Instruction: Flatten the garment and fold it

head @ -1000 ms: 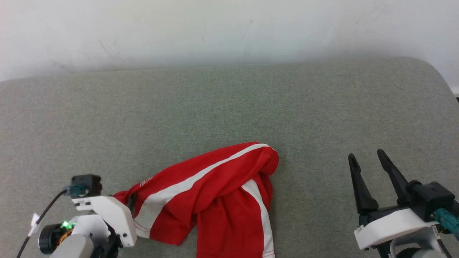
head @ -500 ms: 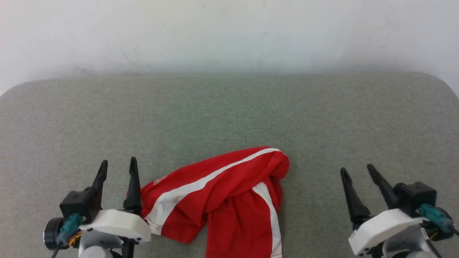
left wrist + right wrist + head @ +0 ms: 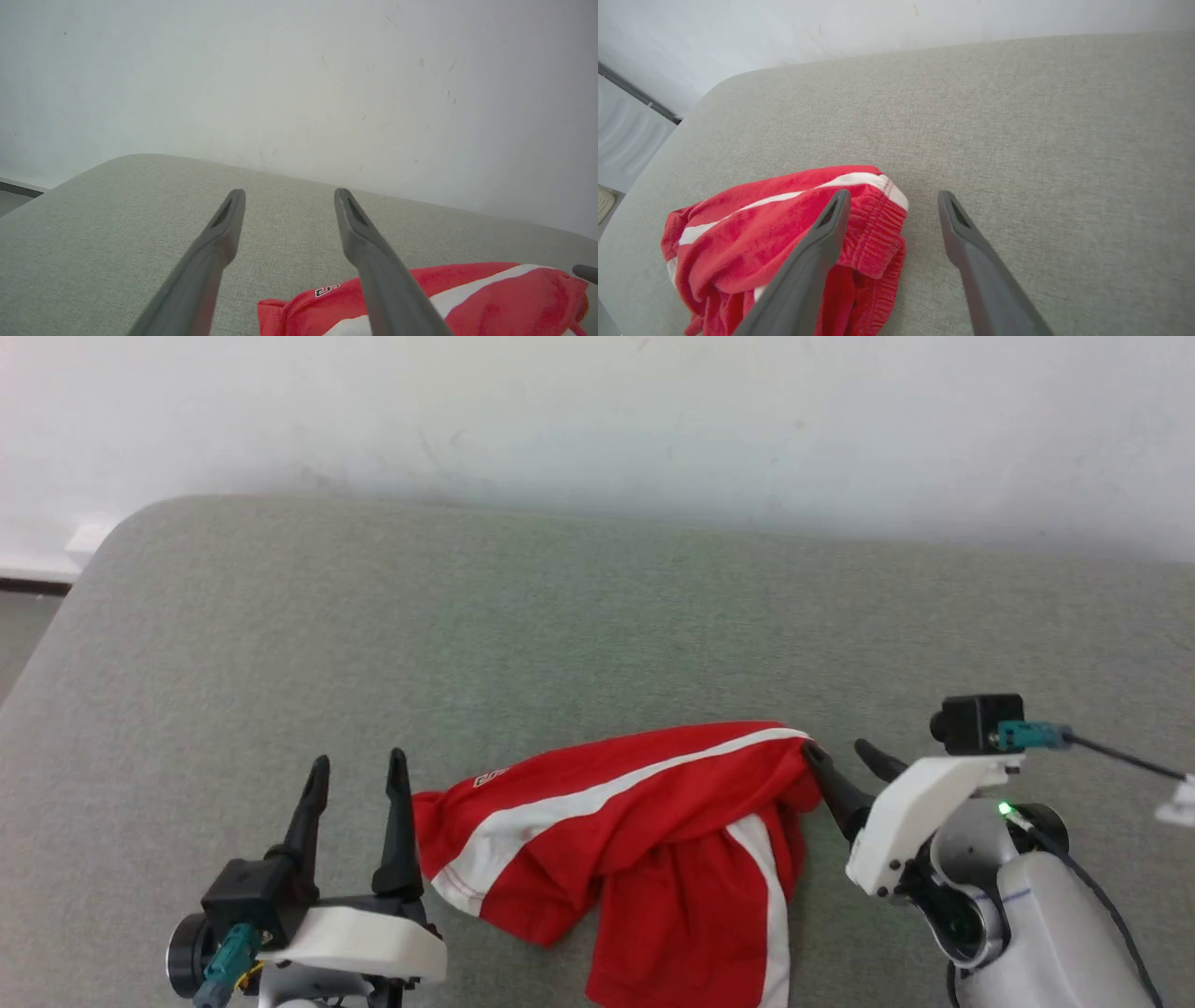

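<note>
Head view, crumpled red shorts w/ wht stripes, woven cushion

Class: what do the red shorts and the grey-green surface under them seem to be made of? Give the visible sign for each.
Red shorts: thin, probably synthetic sports fabric with little shine; it crumples in limp folds and has a gathered elastic waistband. Grey-green surface: woven upholstery cloth, matte; a fine weave shows, and its rounded edge suggests padding underneath.
</note>
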